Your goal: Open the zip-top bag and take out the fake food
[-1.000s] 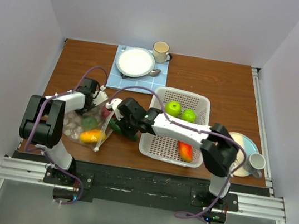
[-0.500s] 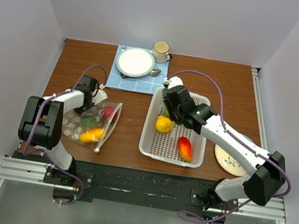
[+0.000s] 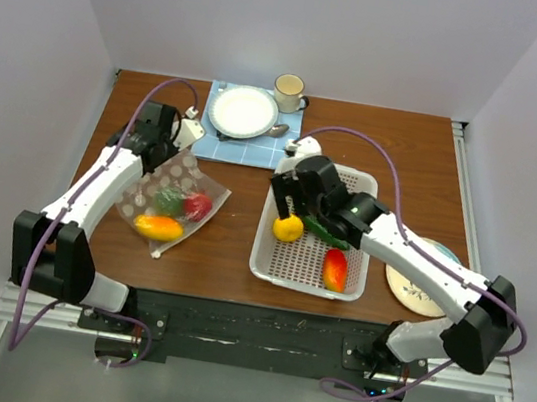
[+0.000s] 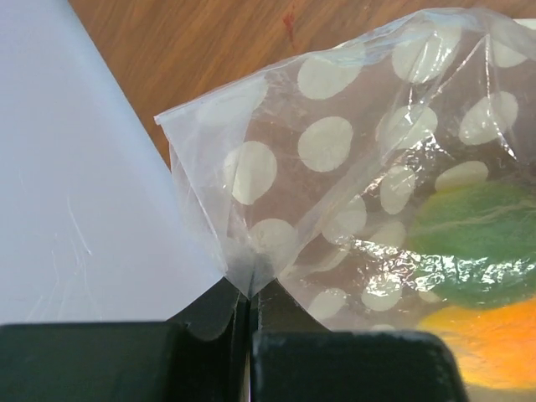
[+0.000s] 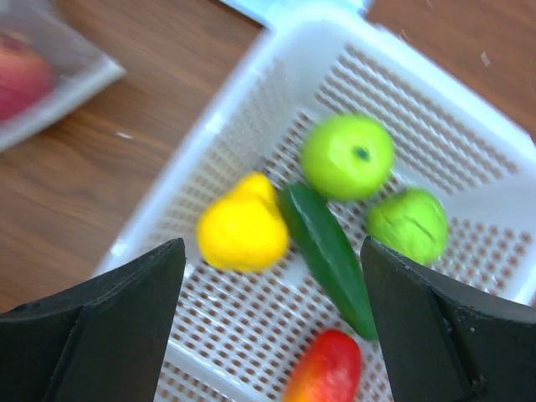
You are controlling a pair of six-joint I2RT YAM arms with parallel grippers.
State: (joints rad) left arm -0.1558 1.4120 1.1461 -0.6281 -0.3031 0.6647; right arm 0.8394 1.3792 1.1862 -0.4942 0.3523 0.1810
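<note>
The zip-top bag (image 3: 177, 187) is clear with pale dots and lies on the table at the left. My left gripper (image 3: 164, 142) is shut on its far corner (image 4: 249, 276). Fake food still shows inside it: a green piece (image 3: 167, 201), a red piece (image 3: 198, 207) and an orange piece (image 3: 157, 228). My right gripper (image 5: 272, 276) hangs open and empty over the white basket (image 5: 251, 92). Below it lie a yellow pear (image 5: 243, 228), a dark green cucumber (image 5: 328, 251), two green apples (image 5: 347, 155) and a red piece (image 5: 327, 373).
A white plate (image 3: 244, 112) sits on a blue cloth at the back with a spoon (image 3: 279, 130) and a mug (image 3: 288, 88). Another plate (image 3: 409, 288) lies right of the basket (image 3: 365, 183), partly under my right arm. White walls close in both sides.
My right gripper went from the bag to over the basket and opened; the pear and cucumber now lie in the basket. My left gripper drew the bag corner up and slightly toward the back.
</note>
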